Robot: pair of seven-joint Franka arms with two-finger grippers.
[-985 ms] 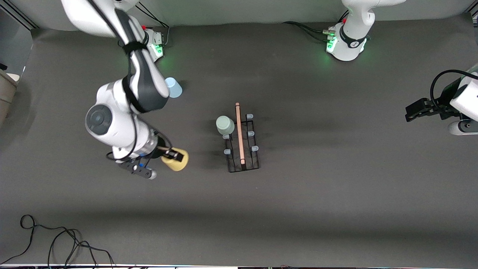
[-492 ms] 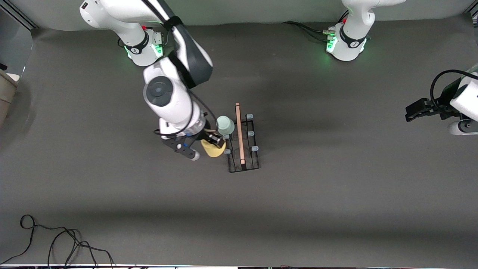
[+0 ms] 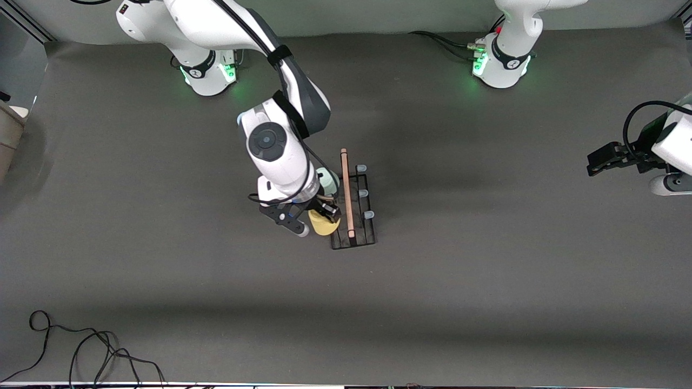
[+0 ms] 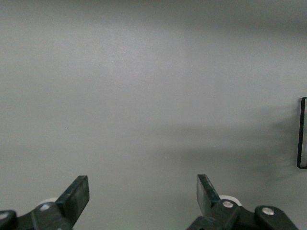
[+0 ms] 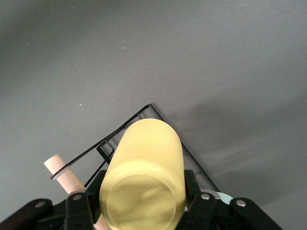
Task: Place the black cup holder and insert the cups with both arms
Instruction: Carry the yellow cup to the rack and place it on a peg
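black cup holder (image 3: 352,208) under yellow cup (image 3: 324,222) | right hand (image 3: 327,212) grips cup | grey-green cup (image 3: 328,178) adjacent | left hand (image 3: 604,160) open, waiting

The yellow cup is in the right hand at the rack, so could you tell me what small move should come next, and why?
Probably lower it straight down and then release. The right hand is shut on the yellow cup, held upside down over the prong row of the black cup holder nearest the front camera, beside the grey-green cup already seated. The left hand waits open.
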